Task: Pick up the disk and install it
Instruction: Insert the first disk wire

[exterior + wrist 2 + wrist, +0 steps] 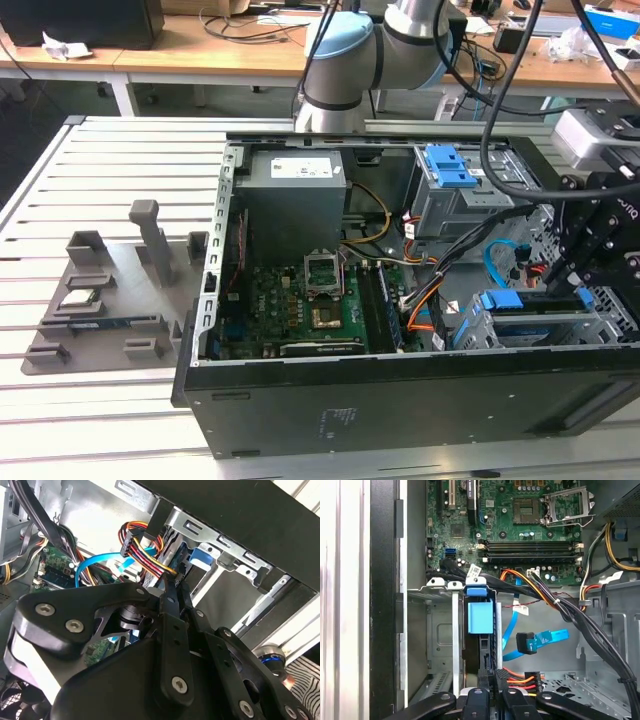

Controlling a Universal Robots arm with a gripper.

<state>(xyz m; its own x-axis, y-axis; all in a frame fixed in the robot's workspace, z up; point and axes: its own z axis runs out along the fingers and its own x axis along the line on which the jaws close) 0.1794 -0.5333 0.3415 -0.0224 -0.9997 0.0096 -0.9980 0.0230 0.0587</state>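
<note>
While the open computer case (400,400) lies on its side on the slatted table (100,160), the gripper (578,262) reaches into its drive bay at the exterior view's right. Directly below the fingertips, the drive cage (440,630) holds the disk (481,617) standing on edge, blue carrier uppermost. Fingers (487,680) are pressed close together, with no disk between them. Just beside them hangs a multicoloured power connector (520,680); beyond it lies a blue data cable (542,640).
</note>
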